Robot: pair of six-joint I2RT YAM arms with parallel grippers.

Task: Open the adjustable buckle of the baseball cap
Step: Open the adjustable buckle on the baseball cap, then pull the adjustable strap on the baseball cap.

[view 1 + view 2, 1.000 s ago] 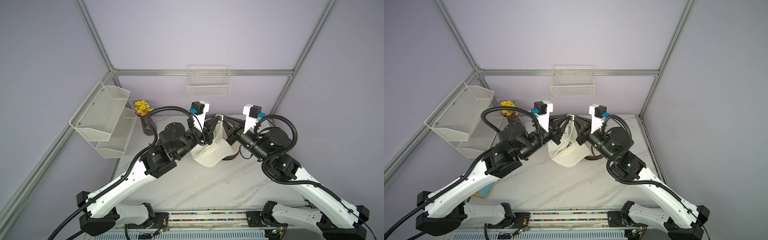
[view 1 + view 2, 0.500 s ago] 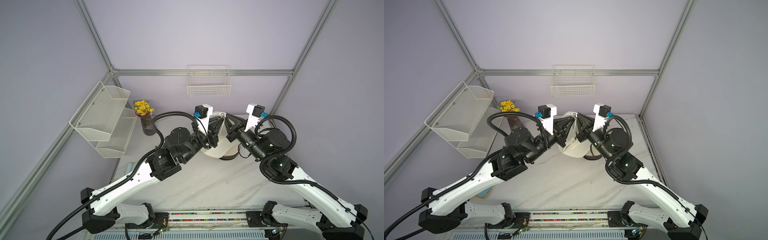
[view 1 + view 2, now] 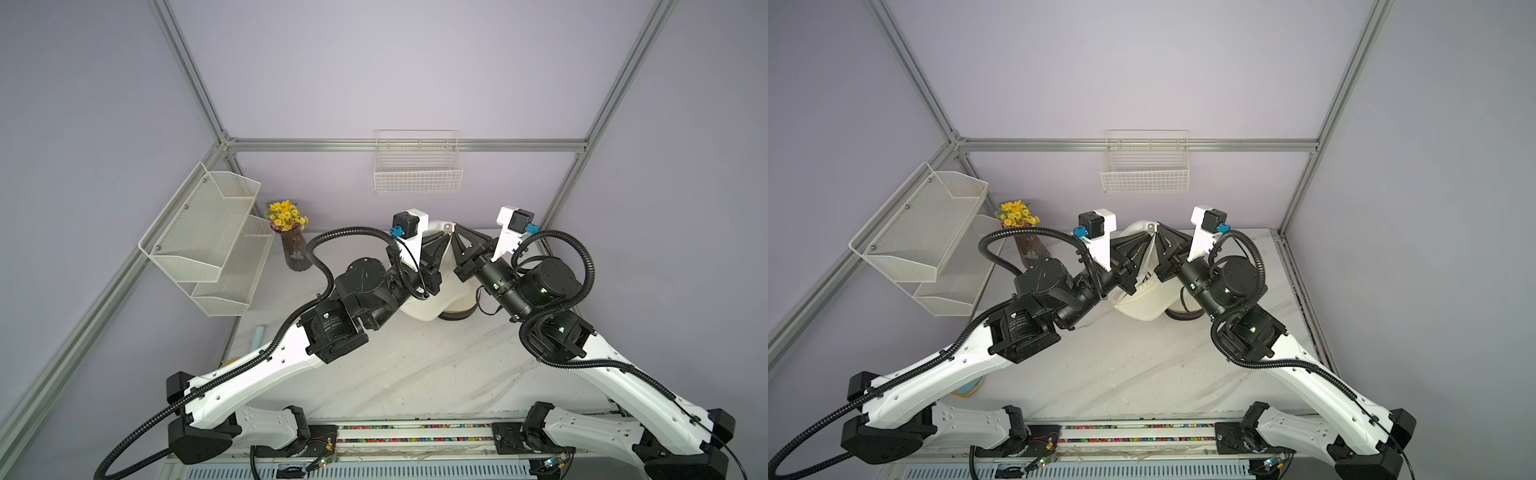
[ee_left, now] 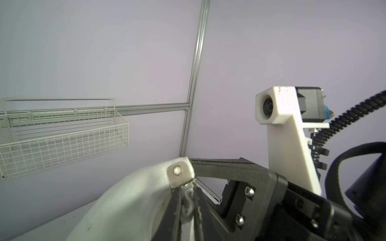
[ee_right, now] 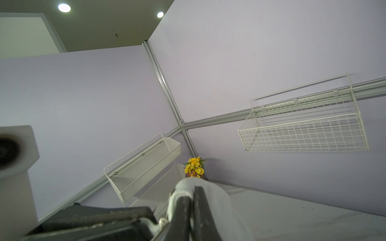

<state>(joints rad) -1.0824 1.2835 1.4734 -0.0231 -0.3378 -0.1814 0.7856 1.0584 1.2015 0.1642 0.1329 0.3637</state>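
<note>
At the left gripper [image 4: 187, 193]: jaws pressed together on the pale fabric strap [image 4: 189, 200], just below the flat silver metal buckle [image 4: 179, 173]. Right gripper [image 5: 191, 196]: also closed tight, pinching the same strap from the opposite side, its tips nearly meeting the left ones at the buckle in both top views. Cream fabric baseball cap [image 3: 432, 297] hangs below the two grips, buckle uppermost, toward the back of the white marble-patterned tabletop [image 3: 415, 365]; you cannot tell whether its brim touches the surface.

Judged step: working the strap loose through the buckle. You should treat one gripper as the anchor and draw the other away along the strap's own line, not across it. Go slowly; the fabric is thin and could slip from the grip. Both grips sit very near the buckle, so check its plate is free to lift, not clamped flat. Mind the fingertips and wrist camera mounts, which are close together. White wire basket [image 3: 417, 174] and vase of yellow flowers [image 3: 296, 253] stand well apart
</note>
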